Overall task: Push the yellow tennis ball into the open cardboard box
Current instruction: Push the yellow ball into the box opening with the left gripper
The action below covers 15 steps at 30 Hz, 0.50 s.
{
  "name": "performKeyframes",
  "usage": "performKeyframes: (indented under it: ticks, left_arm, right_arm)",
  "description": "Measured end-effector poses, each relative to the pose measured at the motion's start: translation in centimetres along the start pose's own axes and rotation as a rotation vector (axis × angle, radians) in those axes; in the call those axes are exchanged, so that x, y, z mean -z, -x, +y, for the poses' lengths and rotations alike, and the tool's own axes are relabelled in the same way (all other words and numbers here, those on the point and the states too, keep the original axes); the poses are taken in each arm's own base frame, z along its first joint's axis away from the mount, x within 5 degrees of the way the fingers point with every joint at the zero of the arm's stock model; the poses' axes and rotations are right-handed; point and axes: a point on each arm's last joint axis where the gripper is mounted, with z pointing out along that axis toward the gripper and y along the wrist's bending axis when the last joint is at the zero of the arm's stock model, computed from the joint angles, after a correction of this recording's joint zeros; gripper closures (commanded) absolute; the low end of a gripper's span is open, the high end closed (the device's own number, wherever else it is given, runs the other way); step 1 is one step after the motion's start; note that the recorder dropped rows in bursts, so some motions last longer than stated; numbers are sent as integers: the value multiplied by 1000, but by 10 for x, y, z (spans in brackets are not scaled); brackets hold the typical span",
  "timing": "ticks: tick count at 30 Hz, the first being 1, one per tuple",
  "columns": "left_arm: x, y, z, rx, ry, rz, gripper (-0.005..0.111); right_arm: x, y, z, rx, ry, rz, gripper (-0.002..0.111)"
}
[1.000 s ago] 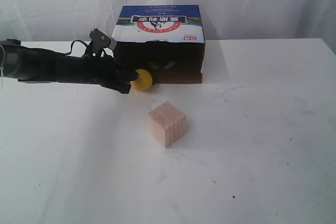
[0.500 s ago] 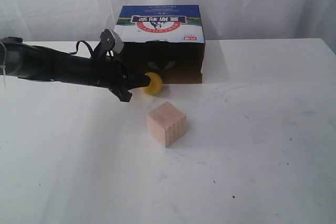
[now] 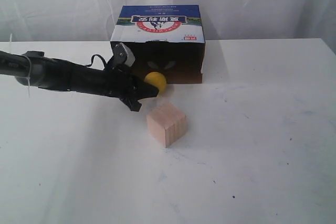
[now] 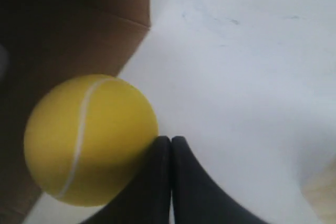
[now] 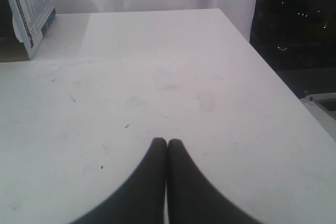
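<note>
The yellow tennis ball point(image 3: 156, 81) point(image 4: 90, 137) rests on the table right at the dark mouth of the open cardboard box point(image 3: 160, 22) point(image 4: 79, 19). My left gripper point(image 3: 153, 92) point(image 4: 170, 140) is shut with nothing between its fingers, and its tip touches the ball's side away from the box. Low over bare table, my right gripper point(image 5: 167, 142) is shut and empty; it does not show in the exterior view. In the right wrist view a printed end of the box point(image 5: 32, 11) stands far off.
A pale wooden cube point(image 3: 167, 123) sits in front of the box, just beside my left gripper's tip. The white table point(image 3: 262, 145) ends at a side edge point(image 5: 273, 72) near my right gripper. White curtains hang behind.
My left arm has swept to the right, its tip rolling the ball along the box's front and closer to the opening. The cube and box have not moved.
</note>
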Motion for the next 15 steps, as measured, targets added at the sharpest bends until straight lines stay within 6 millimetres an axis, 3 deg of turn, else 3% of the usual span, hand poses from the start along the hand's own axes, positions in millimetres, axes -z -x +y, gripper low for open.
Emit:
performKeyframes:
  ticks: [2,10,15]
  left_arm:
    - [-8,7,13,64,54,3,107]
    - [-6,18,15,115,60,26,107]
    - [-4,38,34,-17,207,-101,107]
  right_arm:
    - [0,0,0,0,0,0,108]
    - [0,0,0,0,0,0,108]
    - [0,0,0,0,0,0,108]
